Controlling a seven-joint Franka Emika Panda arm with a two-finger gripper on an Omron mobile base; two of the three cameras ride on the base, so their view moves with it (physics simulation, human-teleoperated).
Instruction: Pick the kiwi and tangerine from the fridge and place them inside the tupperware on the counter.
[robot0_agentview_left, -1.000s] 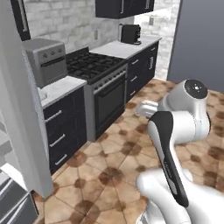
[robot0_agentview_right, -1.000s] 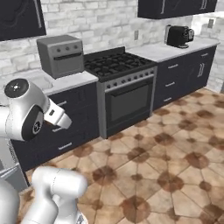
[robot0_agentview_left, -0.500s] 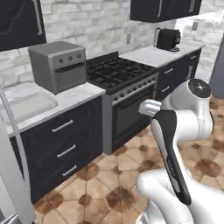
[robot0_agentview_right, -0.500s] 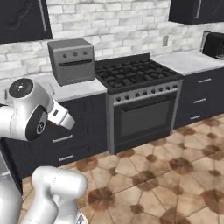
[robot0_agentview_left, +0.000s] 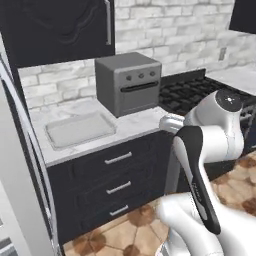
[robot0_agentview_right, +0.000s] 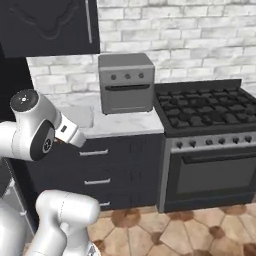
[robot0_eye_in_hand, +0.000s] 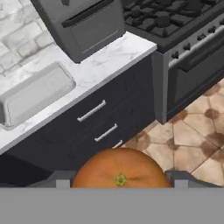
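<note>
The tangerine (robot0_eye_in_hand: 119, 168), a bright orange ball, sits between the two dark fingertips of my gripper (robot0_eye_in_hand: 119, 180), which is shut on it. Beyond it in the hand view lies the tupperware (robot0_eye_in_hand: 35, 94), a shallow light grey container on the marble counter (robot0_eye_in_hand: 107, 59), left of a grey toaster oven (robot0_eye_in_hand: 83, 22). The tupperware (robot0_agentview_left: 80, 129) shows on the counter (robot0_agentview_left: 137, 125) in the left base view; in the right base view my arm hides part of the tupperware (robot0_agentview_right: 86, 116). The kiwi is out of view. The fridge's (robot0_agentview_left: 17, 200) white door edge stands at the left.
A grey toaster oven (robot0_agentview_left: 129, 82) stands on the counter right of the container. A black gas stove (robot0_agentview_right: 210, 145) with its oven door is further right. Dark drawers (robot0_agentview_left: 117, 180) run under the counter, dark wall cabinets (robot0_agentview_right: 50, 25) hang above, and tiled floor (robot0_agentview_right: 190, 230) lies below.
Both base views have swung left along the kitchen: the stove has slid to the right and the toaster oven, counter and tupperware have come close. The arm's pose looks the same.
</note>
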